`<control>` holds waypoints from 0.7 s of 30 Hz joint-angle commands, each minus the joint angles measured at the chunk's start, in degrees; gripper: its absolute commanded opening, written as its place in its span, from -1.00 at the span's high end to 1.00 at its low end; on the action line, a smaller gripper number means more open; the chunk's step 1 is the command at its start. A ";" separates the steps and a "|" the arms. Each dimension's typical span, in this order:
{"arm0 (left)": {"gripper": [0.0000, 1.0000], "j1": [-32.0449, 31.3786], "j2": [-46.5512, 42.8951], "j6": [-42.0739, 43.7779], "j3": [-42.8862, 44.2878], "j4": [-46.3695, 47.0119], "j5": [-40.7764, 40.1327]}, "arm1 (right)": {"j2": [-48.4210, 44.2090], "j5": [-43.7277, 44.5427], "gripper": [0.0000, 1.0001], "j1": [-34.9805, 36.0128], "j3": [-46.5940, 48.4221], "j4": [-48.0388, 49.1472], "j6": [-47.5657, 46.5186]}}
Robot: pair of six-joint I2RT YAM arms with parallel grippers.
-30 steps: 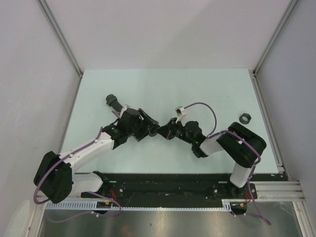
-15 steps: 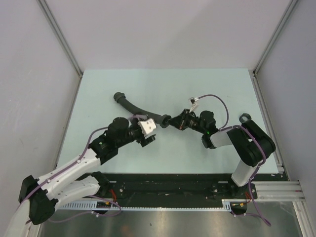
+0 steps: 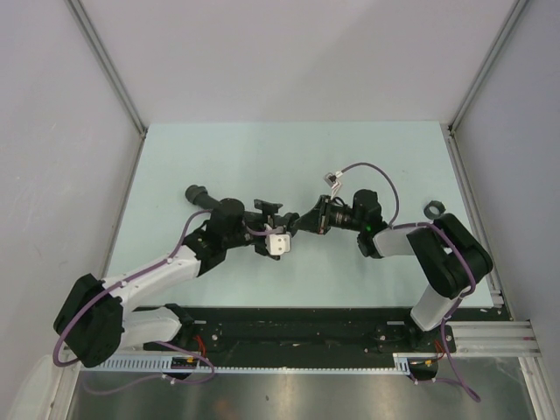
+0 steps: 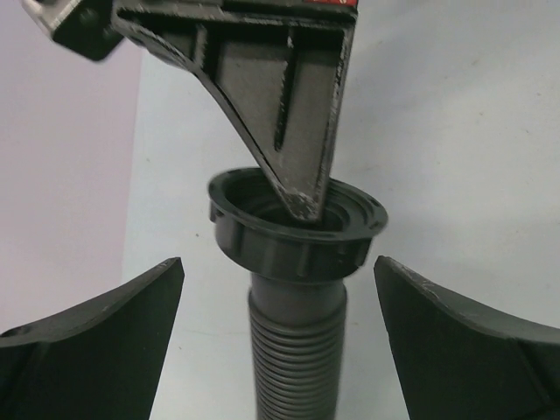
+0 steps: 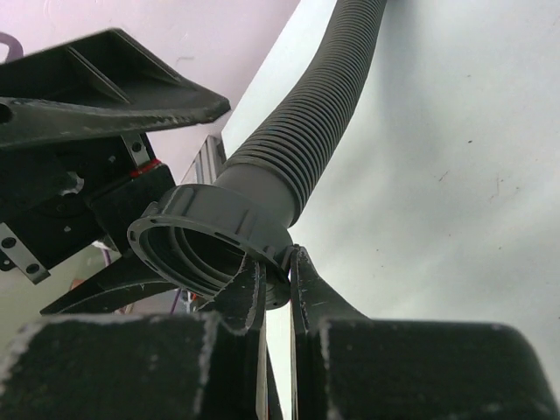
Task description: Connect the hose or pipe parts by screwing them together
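The dark corrugated hose (image 3: 199, 196) lies across the table's left half, and its wide collared end (image 4: 297, 223) is raised at the middle. My right gripper (image 5: 276, 278) is shut on the collar's rim (image 5: 210, 241), one finger inside the opening and one outside. My left gripper (image 4: 278, 262) is open astride the hose just behind the collar, with a clear gap on each side of the ribbed tube. In the top view the left gripper (image 3: 278, 226) and right gripper (image 3: 303, 220) meet tip to tip. The small knurled ring nut (image 3: 433, 209) lies alone on the table at the right.
The pale green table (image 3: 289, 157) is closed in by white walls with metal posts at the back corners. A purple cable (image 3: 372, 175) loops above the right wrist. The right arm's elbow (image 3: 446, 254) stands just below the ring nut.
My left gripper has opened wider around the hose and its wrist has rolled over. The hose's far end has swung down and to the left. The right gripper keeps its pinch on the collar.
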 commanded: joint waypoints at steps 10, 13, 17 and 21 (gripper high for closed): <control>-0.75 -0.04 -0.69 2.13 2.14 5.40 5.27 | -0.93 -5.81 1.00 0.38 3.21 -1.95 -2.21; -0.69 -0.04 -0.86 1.96 1.96 5.40 5.45 | -0.93 -6.07 1.00 0.56 3.38 -2.57 -2.74; -0.66 -0.39 -0.34 2.13 2.14 4.88 5.71 | -0.84 -5.72 1.00 0.82 3.82 -4.32 -3.44; -0.74 -0.75 -0.34 3.19 1.96 4.61 4.93 | -0.84 -5.72 1.00 1.00 4.44 -6.87 -4.32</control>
